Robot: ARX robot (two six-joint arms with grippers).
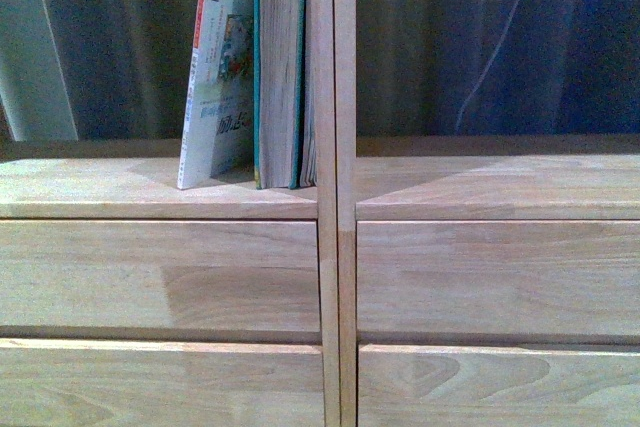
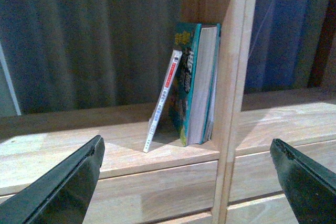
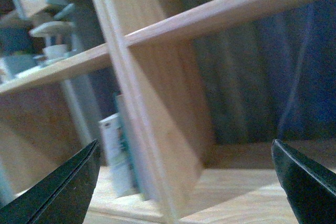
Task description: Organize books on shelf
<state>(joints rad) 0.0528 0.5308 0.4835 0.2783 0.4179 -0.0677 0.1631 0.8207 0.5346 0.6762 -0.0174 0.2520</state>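
**Inspector:** Grippers first. Left gripper (image 2: pixel 186 182): jaws spread wide, both fingers clear of everything, nothing held. Right gripper (image 3: pixel 186 182): likewise released, jaws wide apart, nothing between them and nothing touched.

**Clerk:** Edges and room?

**Inspector:** Pale wooden shelf (image 1: pixel 150 192), two columns split by a double upright (image 1: pixel 335 187). In the front view the left compartment has bare board running from the books toward 9 o'clock; the right compartment's board (image 1: pixel 500 187) is bare across its width. Plain drawer fronts (image 1: pixel 160 277) sit below both. A dark curtain (image 1: pixel 120 47) hangs behind.

**Clerk:** And the books?

**Inspector:** All three stand in the left compartment, at the end against the upright. Teal book (image 1: pixel 280 67): upright, long axis 12 to 6, pale page edges facing out, with a thin book between it and the upright. White paperback (image 1: pixel 215 82): just beside it on the 9 o'clock side, tilted, foot kicked out toward 7 o'clock, top leaning toward 1 o'clock onto the teal cover. Its red-striped spine shows in the left wrist view.
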